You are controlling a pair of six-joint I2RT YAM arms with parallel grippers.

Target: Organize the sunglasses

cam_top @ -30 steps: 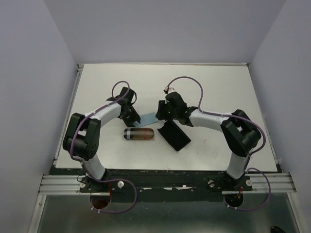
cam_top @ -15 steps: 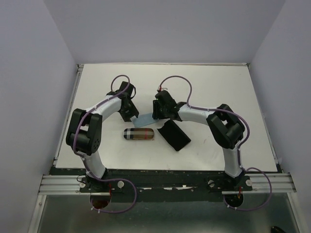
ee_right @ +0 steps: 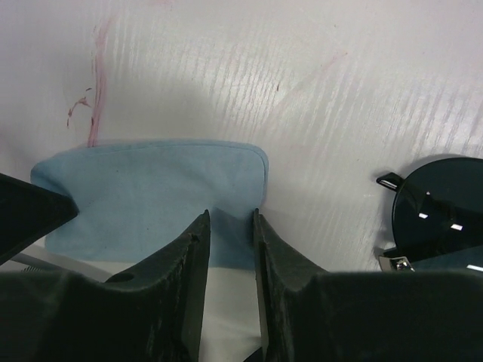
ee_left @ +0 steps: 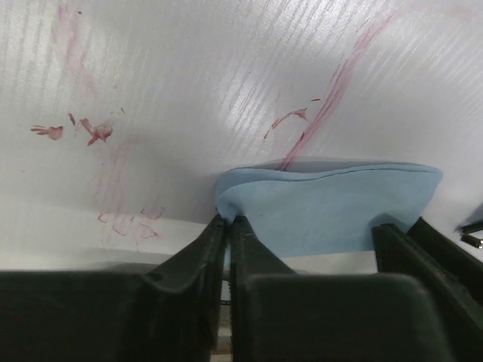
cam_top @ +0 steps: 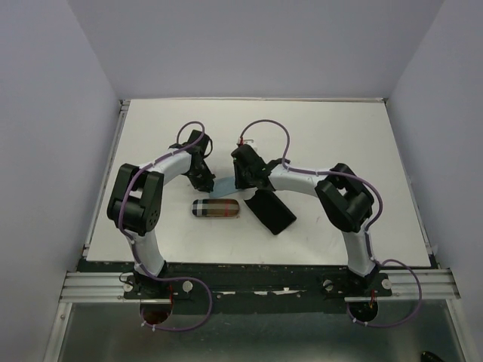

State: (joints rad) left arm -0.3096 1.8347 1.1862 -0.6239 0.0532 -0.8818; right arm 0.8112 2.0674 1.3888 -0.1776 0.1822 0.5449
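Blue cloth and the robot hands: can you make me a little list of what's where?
blue cloth: on the table, between both grippers
left gripper: pinching the cloth's corner
right gripper: fingers slightly apart around the cloth's edge
sunglasses: dark-lensed pair near the cloth, not touching it
cases: plaid case and black case, nearer the arm bases
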